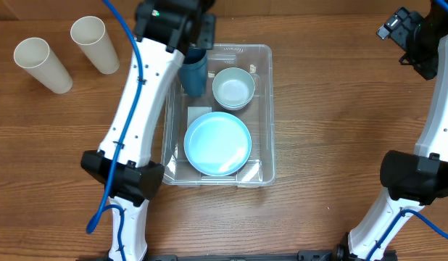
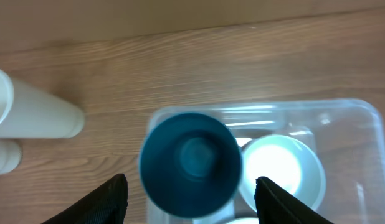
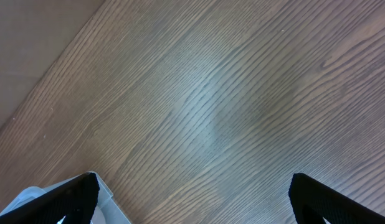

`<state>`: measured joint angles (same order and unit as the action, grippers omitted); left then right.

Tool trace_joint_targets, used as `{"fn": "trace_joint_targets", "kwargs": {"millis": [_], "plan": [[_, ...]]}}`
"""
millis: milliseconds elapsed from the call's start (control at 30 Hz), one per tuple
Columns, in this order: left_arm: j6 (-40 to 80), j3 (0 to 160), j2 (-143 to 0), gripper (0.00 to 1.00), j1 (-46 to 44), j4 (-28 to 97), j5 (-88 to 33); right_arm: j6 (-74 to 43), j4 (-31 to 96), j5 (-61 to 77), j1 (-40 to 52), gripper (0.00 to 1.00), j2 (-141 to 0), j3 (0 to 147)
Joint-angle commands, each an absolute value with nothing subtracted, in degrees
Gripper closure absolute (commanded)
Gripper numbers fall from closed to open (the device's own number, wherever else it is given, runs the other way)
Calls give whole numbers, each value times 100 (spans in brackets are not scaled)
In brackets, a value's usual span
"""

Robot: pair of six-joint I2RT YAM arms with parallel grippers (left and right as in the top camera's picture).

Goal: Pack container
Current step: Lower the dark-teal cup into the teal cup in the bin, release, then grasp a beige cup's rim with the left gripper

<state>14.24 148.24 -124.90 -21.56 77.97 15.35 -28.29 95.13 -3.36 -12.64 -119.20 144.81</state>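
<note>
Container (image 1: 268, 116): centre of table; holds plate (image 1: 217, 143), bowl (image 1: 233, 88) and blue cup (image 2: 189, 149), the cup in its far-left corner.
Left gripper (image 2: 191, 181): over the cup, jaws spread, clear of its sides.
Right gripper (image 3: 194, 180): jaws wide, over bare table (image 3: 242, 93).
Handling: likely light, thin-walled, flexy, slick; best pinched at the rim.

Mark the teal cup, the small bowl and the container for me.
teal cup (image 2: 194, 155): left wrist view, inner bottom.
small bowl (image 1: 233, 87): overhead view, centre of its hollow.
container (image 1: 262, 130): overhead view, bare right wall.
</note>
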Motion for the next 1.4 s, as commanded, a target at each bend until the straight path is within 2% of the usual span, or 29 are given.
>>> {"fn": "trace_joint_targets", "kwargs": {"millis": [0, 267, 600, 867, 900, 933, 967, 1200, 1367], "plan": [[1903, 14905, -12460, 35, -1483, 7723, 1734, -2858, 9483, -379, -1256, 0, -11821, 14588], [1949, 14883, -12687, 37, -362, 7039, 1564, -2858, 9483, -379, -1256, 0, -11821, 14588], [1929, 14883, -14162, 34, 176, 6534, 1710, -2856, 9483, -379, -1256, 0, -11821, 14588], [1929, 14866, -14372, 35, 311, 6442, 1712, -2856, 9483, -379, -1256, 0, -11821, 14588], [1929, 14866, -14374, 41, 311, 6440, 1712, -2858, 9483, -379, -1256, 0, -11821, 14588], [1929, 14866, -14374, 63, 311, 6438, 1712, -2858, 9483, -379, -1256, 0, -11821, 14588], [1929, 14866, -14374, 96, 311, 6440, 1710, -2858, 9483, -379, -1256, 0, -11821, 14588], [1929, 14910, -14230, 96, 281, 6768, 1546, -2858, 9483, -379, -1256, 0, -11821, 14588], [1929, 14947, -13235, 96, 228, 7461, 810, -2856, 9485, -379, -1256, 0, -11821, 14588]]}}
